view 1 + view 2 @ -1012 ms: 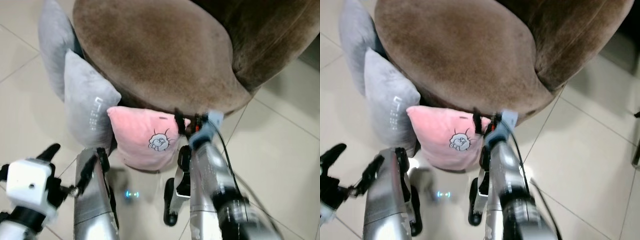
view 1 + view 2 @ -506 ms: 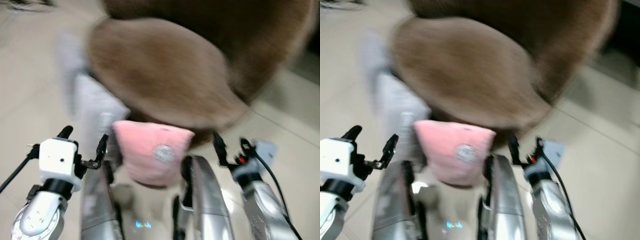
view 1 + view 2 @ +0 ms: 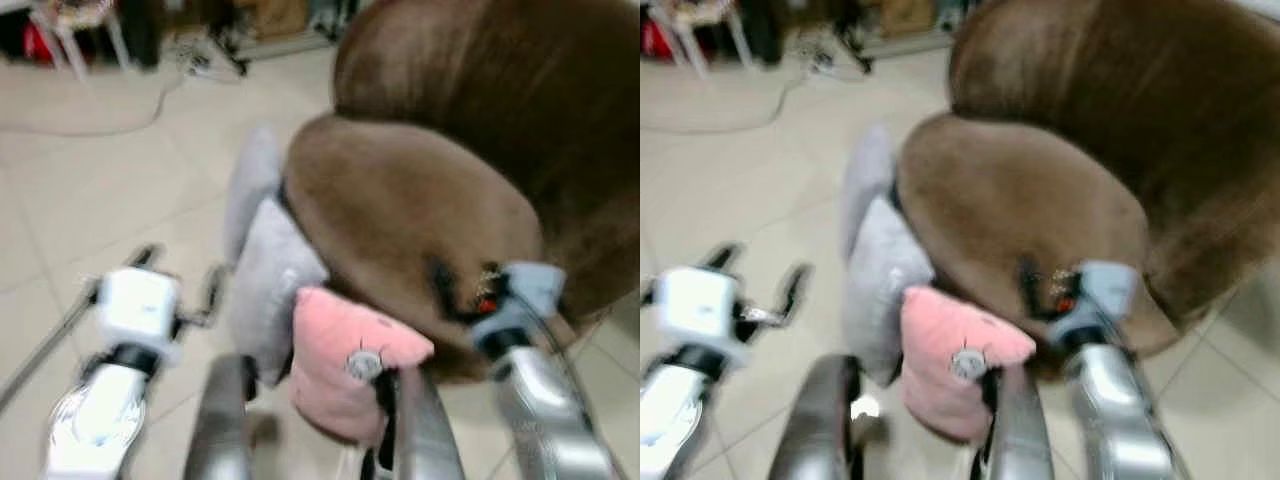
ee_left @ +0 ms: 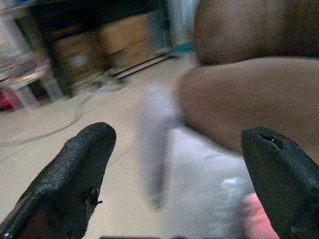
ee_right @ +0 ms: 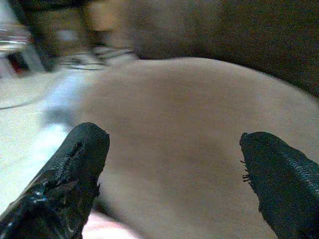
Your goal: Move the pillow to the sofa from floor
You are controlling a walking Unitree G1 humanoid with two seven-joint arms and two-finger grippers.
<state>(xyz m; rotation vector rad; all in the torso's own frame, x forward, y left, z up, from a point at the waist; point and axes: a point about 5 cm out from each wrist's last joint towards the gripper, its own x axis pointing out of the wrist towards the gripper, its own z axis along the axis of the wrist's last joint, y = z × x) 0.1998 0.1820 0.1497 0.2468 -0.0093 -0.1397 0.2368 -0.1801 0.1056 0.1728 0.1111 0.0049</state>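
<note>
The pink pillow (image 3: 350, 370) leans on the floor against the sofa's (image 3: 400, 210) front edge, low between both wide-open grippers, right gripper (image 3: 462, 290) nearer than left gripper (image 3: 180, 290)

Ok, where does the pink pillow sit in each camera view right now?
Left eye: pink pillow, low centre, against the brown sofa.
Right eye: low centre.
Left wrist: pink corner beside a fingertip.
Right wrist: pale pink sliver, blurred.
Shared landmark: the sofa.

Two grey cushions (image 3: 262, 270) leaning on the floor, pale floor tiles (image 3: 90, 200), cable (image 3: 90, 125) across the tiles, blurred furniture (image 4: 89, 50) behind
</note>
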